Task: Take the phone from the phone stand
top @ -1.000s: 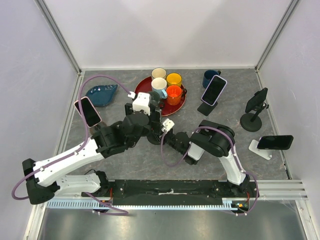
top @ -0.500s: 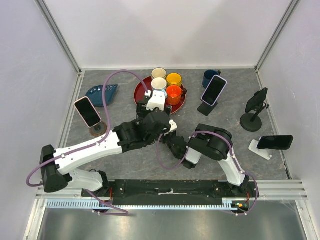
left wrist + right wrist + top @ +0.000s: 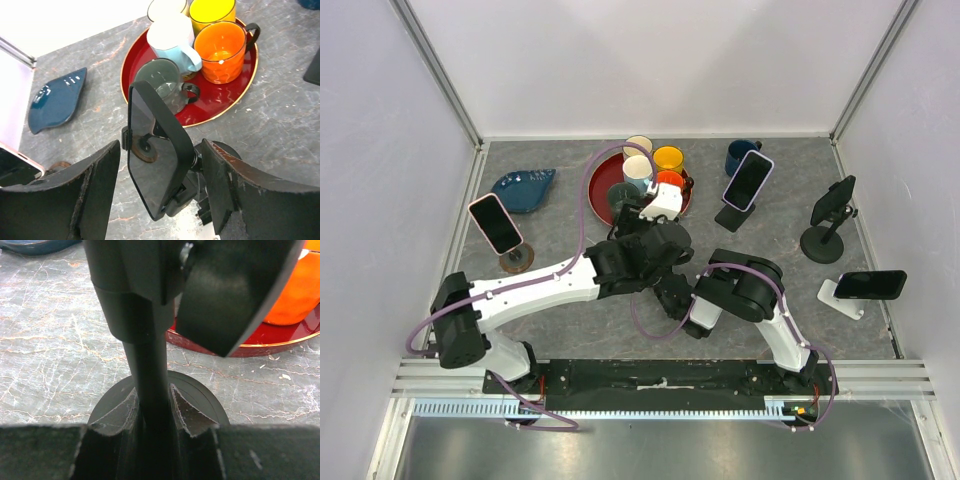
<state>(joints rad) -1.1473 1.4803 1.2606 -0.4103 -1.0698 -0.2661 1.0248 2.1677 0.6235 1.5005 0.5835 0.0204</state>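
The right pincer (image 3: 154, 406) gripped the phone stand (image 3: 145, 360) by its post, bracing it; the left pincer (image 3: 161, 147), spread wide, straddled the phone (image 3: 152, 165), apparently to pull it free.

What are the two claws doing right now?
Left gripper: open, straddling the phone.
Right gripper: closed on the stand pole.
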